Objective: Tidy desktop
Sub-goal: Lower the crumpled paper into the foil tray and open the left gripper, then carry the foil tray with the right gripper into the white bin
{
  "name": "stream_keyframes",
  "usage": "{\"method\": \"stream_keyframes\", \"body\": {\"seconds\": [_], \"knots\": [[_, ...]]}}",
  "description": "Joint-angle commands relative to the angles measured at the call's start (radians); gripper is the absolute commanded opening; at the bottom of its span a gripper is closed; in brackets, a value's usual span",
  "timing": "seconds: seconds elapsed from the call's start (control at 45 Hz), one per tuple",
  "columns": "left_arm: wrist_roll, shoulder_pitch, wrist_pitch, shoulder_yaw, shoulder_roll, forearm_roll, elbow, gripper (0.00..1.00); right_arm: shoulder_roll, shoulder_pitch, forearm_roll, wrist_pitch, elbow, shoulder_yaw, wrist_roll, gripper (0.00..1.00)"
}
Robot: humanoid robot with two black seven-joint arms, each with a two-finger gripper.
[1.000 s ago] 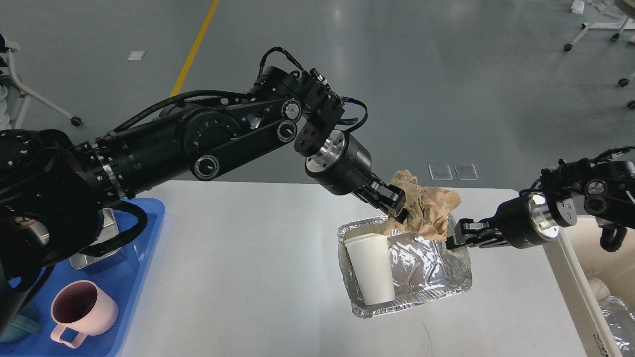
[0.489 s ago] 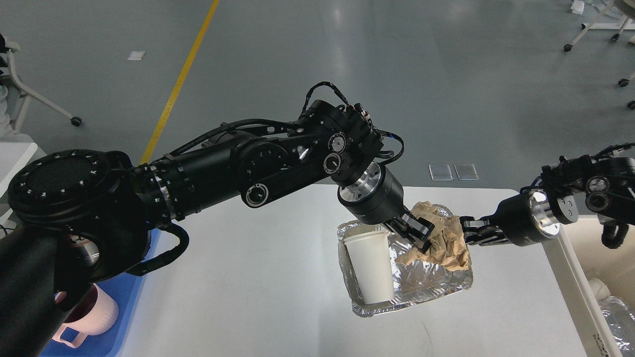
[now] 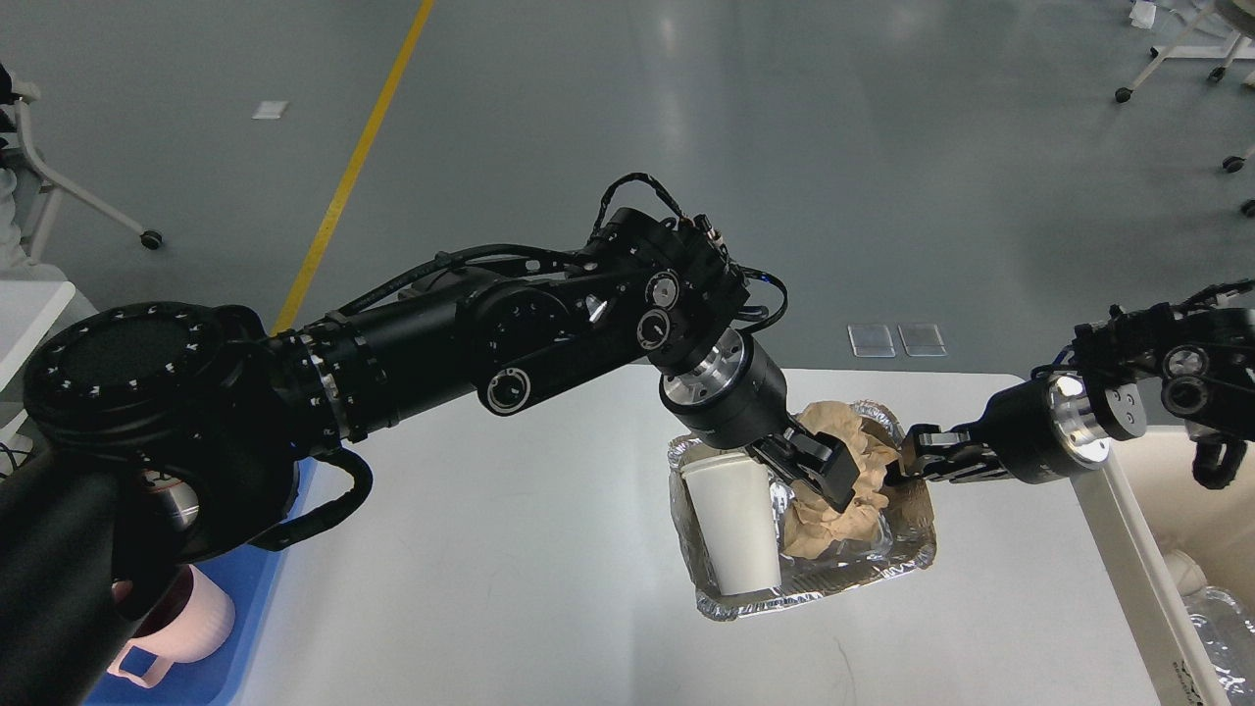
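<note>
My right gripper holds a foil tray up over the white desktop, right of its middle. A white paper cup lies in the tray's left half. Crumpled brown paper fills the tray's right half. My left gripper reaches down into the tray and is opening to let go of the brown paper. My right gripper comes in from the right, well above the desktop, and is shut on the tray's far right rim.
A blue tray sits at the desktop's left edge, mostly hidden by my left arm, with a pink mug on it. A white bin stands off the right edge, with foil inside.
My left gripper has come down and right with the brown paper, from above the tray's far rim into the tray. The right gripper has stayed at the rim.
</note>
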Motion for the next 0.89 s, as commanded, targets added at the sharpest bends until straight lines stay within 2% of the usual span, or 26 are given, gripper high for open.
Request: {"method": "stream_keyframes", "body": {"seconds": [0.0, 0.156, 0.333, 0.578, 0.734, 0.867], "knots": [[0.0, -0.002, 0.001, -0.003, -0.001, -0.002, 0.001, 0.67, -0.006, 0.0, 0.009, 0.0, 0.0, -0.001, 0.0, 0.0], [-0.002, -0.003, 0.047, -0.02, 0.002, -0.025, 0.012, 0.69, -0.027, -0.003, 0.01, -0.001, -0.003, -0.001, 0.0, 0.0], [0.0, -0.011, 0.156, -0.063, 0.017, -0.137, 0.112, 0.72, -0.075, -0.018, 0.033, -0.004, -0.051, -0.001, 0.0, 0.0], [0.002, -0.009, 0.365, -0.138, 0.068, -0.225, 0.196, 0.79, -0.104, -0.061, 0.141, -0.012, -0.242, 0.004, 0.0, 0.0], [0.0, 0.007, 0.562, -0.159, 0.115, -0.298, 0.199, 0.82, -0.149, -0.087, 0.214, -0.017, -0.347, 0.006, 0.002, 0.0], [0.0, 0.069, 0.707, -0.163, 0.164, -0.366, 0.199, 0.88, -0.167, -0.12, 0.309, -0.023, -0.437, 0.004, 0.003, 0.0]]}}
